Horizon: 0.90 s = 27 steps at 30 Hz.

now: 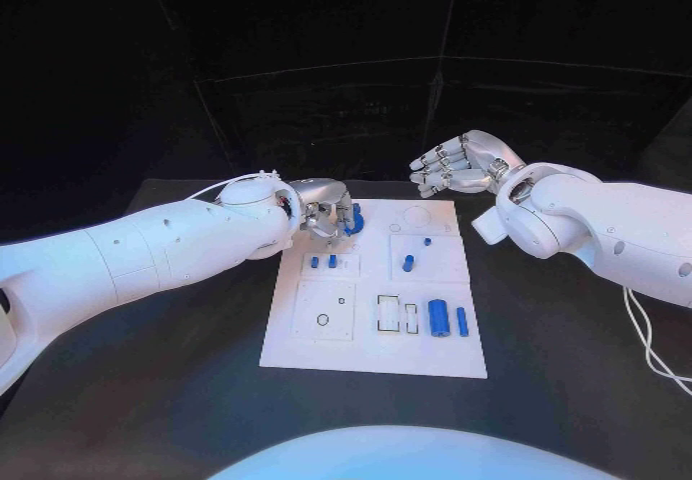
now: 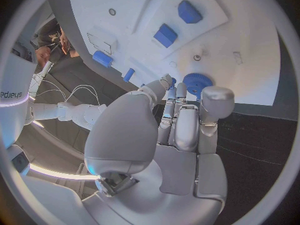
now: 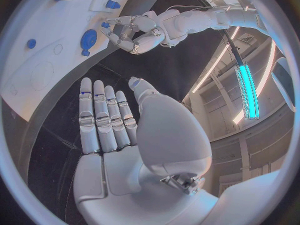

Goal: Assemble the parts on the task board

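At far-left corner of the task board [image 1: 378,358], the left hand [image 1: 326,212] is down w/ fingers curled around a small blue piece beside a blue gear [image 1: 353,223]; in the left wrist view the fingertips [image 2: 166,81] sit right at the gear's [image 2: 197,82] toothed rim, touching or nearly so, but a firm grip can't be told from these views. Right hand [image 1: 462,163] is up off the table [image 1: 173,400], past the board's far-right corner, fingers loosely bent & apart, holding nothing; the right wrist view shows its fingers [image 3: 103,117] straight and side by side, palm bare, w/ the left hand [image 3: 132,32] across from it by the gear [image 3: 88,39]. On the board, just near of the left hand, two small blue pegs [image 1: 323,262] stand side by side. Mid-board to the right: a short blue piece [image 1: 408,264] and a tiny one [image 1: 427,241] far of it. Near-right part of board: a fat blue cylinder [image 1: 438,318] next to a thin blue pin [image 1: 462,321], both lying lengthwise near-to-far, just right of a rectangular cutout [image 1: 389,312]. Board lies flat on the table, centred between both arms.
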Each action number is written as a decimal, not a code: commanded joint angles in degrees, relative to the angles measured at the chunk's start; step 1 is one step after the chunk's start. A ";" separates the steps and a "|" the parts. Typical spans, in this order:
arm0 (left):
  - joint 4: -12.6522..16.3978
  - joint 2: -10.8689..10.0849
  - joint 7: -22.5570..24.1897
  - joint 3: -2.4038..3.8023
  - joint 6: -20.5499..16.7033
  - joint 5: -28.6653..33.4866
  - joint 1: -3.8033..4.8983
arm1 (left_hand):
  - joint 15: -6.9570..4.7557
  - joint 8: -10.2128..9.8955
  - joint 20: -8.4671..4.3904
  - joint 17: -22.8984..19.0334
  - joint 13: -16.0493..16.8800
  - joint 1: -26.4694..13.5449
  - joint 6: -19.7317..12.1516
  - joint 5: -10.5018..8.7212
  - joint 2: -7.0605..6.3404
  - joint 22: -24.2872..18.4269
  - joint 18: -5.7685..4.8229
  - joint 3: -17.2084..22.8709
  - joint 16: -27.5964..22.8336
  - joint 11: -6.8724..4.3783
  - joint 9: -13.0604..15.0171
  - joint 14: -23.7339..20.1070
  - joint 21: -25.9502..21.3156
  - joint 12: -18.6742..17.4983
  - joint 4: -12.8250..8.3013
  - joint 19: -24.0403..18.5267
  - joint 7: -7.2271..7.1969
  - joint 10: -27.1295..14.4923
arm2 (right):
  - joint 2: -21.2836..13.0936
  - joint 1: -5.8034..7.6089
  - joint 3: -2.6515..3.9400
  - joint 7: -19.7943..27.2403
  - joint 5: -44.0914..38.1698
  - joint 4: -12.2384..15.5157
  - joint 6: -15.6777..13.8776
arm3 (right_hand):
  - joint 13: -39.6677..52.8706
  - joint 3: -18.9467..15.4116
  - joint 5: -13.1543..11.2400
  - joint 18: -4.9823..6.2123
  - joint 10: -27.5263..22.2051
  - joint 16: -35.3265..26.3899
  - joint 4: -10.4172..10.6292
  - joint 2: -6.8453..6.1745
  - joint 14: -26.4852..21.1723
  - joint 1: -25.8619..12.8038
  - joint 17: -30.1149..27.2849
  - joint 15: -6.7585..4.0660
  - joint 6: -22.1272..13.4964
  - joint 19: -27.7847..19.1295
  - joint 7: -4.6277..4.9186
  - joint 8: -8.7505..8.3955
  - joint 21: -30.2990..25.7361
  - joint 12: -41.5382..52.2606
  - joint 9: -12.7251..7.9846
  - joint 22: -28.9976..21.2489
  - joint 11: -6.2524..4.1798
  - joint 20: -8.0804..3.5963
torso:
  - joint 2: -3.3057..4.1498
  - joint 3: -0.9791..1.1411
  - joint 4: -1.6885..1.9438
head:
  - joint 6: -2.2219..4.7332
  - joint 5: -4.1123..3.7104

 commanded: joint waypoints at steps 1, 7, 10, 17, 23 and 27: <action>0.60 -1.15 -0.82 0.21 1.24 0.48 0.05 | -0.42 -0.47 0.07 -0.03 0.04 -0.16 0.46 0.10 0.20 0.16 -0.81 0.36 0.25 -0.04 0.03 0.69 0.27 -0.42 -0.04 0.47 -0.01 0.35 | -0.12 0.12 0.04 0.13 -0.27 0.02 0.59 | -0.05 0.44 0.26 0.27 0.31 -0.14 -0.05 0.24 0.43 -0.42 -0.06 0.01 0.45 0.47 -0.01 -0.23 -0.31 -0.24 -0.03 -0.01 0.03 -0.02 | -0.01 0.04 0.01 | -0.10 -0.04; 0.95 -2.70 -1.46 0.33 3.19 0.52 0.03 | -0.35 -0.91 0.11 -0.09 0.02 -0.47 0.39 0.09 0.02 0.24 -0.84 0.36 0.26 0.07 -0.04 0.69 0.30 -0.95 -0.07 0.47 0.08 0.34 | -0.32 0.12 0.04 0.05 -0.60 0.07 0.86 | -0.07 0.58 0.23 0.26 0.46 -0.24 -0.06 0.06 0.59 -0.58 -0.19 -0.02 0.58 0.64 -0.05 -0.30 -0.43 -0.35 -0.04 0.00 0.00 -0.06 | 0.06 -0.06 0.00 | 0.14 0.11; 0.63 -2.96 -1.52 0.34 3.74 0.52 -0.02 | -0.30 -1.14 0.13 -0.17 0.05 -0.84 0.54 0.06 -0.28 0.22 -0.83 0.16 0.26 0.08 -0.03 0.68 0.23 -1.25 -0.05 0.44 0.07 0.54 | -0.34 0.12 0.04 0.04 -0.67 0.07 0.91 | -0.07 0.58 0.23 0.26 0.46 -0.24 -0.06 0.06 0.59 -0.58 -0.19 -0.02 0.58 0.64 -0.05 -0.30 -0.43 -0.35 -0.04 0.00 0.00 -0.06 | 0.08 -0.03 -0.06 | 0.12 0.32; 0.02 -3.08 -1.74 0.33 4.63 0.52 -0.19 | -0.31 -1.25 0.15 -0.24 0.08 -1.01 0.66 0.06 -0.42 0.31 -0.85 0.04 0.25 0.07 -0.02 0.67 0.28 -1.39 -0.05 0.43 0.05 0.71 | -0.35 0.11 0.04 0.05 -0.74 0.09 0.93 | -0.07 0.58 0.23 0.26 0.46 -0.24 -0.06 0.06 0.59 -0.58 -0.19 -0.02 0.58 0.64 -0.05 -0.30 -0.43 -0.35 -0.04 0.00 0.00 -0.06 | 0.16 0.01 -0.21 | 0.16 0.49; -0.51 -2.94 -2.26 0.32 5.52 0.52 -0.37 | -0.33 -1.30 0.15 -0.30 0.10 -1.08 0.80 0.06 -0.48 0.40 -0.86 -0.01 0.24 0.04 0.00 0.66 0.34 -1.47 -0.07 0.44 0.01 0.86 | -0.37 0.11 0.04 0.06 -0.77 0.09 0.89 | -0.07 0.58 0.23 0.26 0.46 -0.24 -0.06 0.06 0.59 -0.58 -0.19 -0.02 0.58 0.64 -0.05 -0.30 -0.43 -0.35 -0.04 0.00 0.00 -0.06 | 0.16 0.00 -0.18 | -0.04 0.54; -0.89 -2.77 -2.46 0.31 5.81 0.52 -0.51 | -0.33 -1.30 0.15 -0.30 0.10 -1.08 0.80 0.06 -0.48 0.40 -0.86 -0.01 0.24 0.04 0.00 0.66 0.34 -1.47 -0.07 0.44 0.01 0.86 | -0.35 0.11 0.04 0.09 -0.77 0.08 0.89 | -0.07 0.58 0.23 0.26 0.46 -0.24 -0.06 0.06 0.59 -0.58 -0.19 -0.02 0.58 0.64 -0.05 -0.30 -0.43 -0.35 -0.04 0.00 0.00 -0.06 | 0.17 0.01 -0.19 | -0.12 0.58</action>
